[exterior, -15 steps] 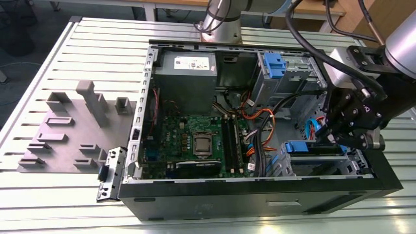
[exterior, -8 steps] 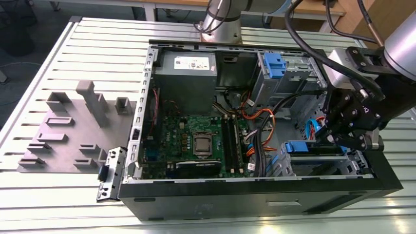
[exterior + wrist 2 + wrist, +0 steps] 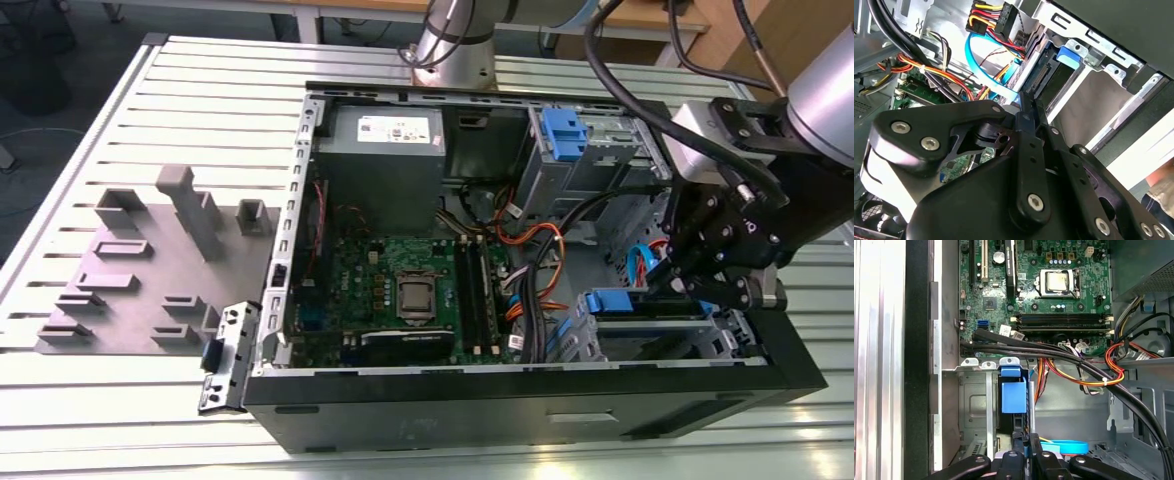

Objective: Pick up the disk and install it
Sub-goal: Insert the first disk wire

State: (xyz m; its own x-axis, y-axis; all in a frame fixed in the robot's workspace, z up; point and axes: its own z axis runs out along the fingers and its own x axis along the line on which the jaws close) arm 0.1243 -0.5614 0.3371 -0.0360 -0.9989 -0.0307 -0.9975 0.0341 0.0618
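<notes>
The disk point(image 3: 1046, 75) sits edge-on in the drive cage point(image 3: 1094, 85) at the case's front corner, its dark connector end facing me and a blue plastic tab point(image 3: 1069, 55) beside it. My gripper point(image 3: 1026, 107) is shut, its two black fingers pressed together with the tips right at the disk's near end. In the first wrist view the gripper point(image 3: 1025, 440) points at the cage slot under the blue latch point(image 3: 1014, 395). In the exterior view the gripper point(image 3: 681, 292) reaches down into the case at the exterior view's right, next to the blue latch point(image 3: 614, 300).
The open computer case point(image 3: 534, 400) lies on a slatted table point(image 3: 134, 400). Black and orange cable bundles point(image 3: 1079, 365) and a blue data cable point(image 3: 989, 80) run close to the cage. The motherboard point(image 3: 400, 290), a power-supply box point(image 3: 387, 135) and a grey fixture block point(image 3: 147, 270) are nearby.
</notes>
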